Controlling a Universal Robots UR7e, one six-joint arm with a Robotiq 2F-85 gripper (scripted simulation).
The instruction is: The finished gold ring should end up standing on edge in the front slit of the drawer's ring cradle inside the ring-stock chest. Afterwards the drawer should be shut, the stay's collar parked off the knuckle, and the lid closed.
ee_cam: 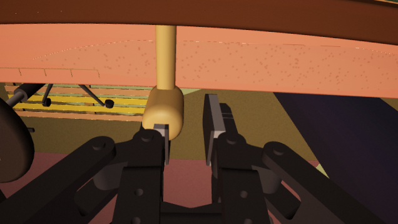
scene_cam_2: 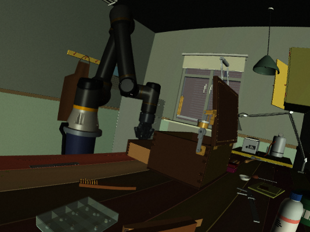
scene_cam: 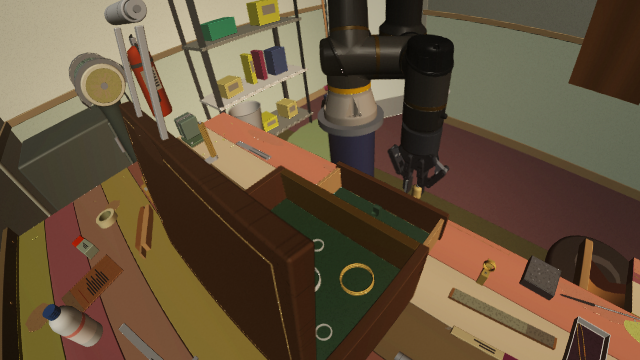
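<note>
The drawer's brass knob (ee_cam: 164,111) sticks out from the drawer front (scene_cam: 390,200) on a thin stem, and my gripper (scene_cam: 417,186) is open at it from the far side of the bench. The drawer (scene_cam_2: 139,149) stands pulled out of the dark wooden chest (scene_cam_2: 188,156). The chest's lid (scene_cam: 215,235) stands upright, propped by a stay (scene_cam_2: 201,139) with a gold collar (scene_cam_2: 203,124). The gold ring (scene_cam: 356,279) lies flat on the green lining inside the chest, with white rings (scene_cam: 324,331) near it. The drawer's ring cradle is hidden.
Behind the chest stands a shelf rack (scene_cam: 250,60) with coloured boxes, and my base (scene_cam: 350,125) rises beside it. On the bench lie a file (scene_cam: 501,317), a grey block (scene_cam: 541,276), a tape roll (scene_cam: 106,218), a bottle (scene_cam: 72,324) and a brush (scene_cam_2: 107,185).
</note>
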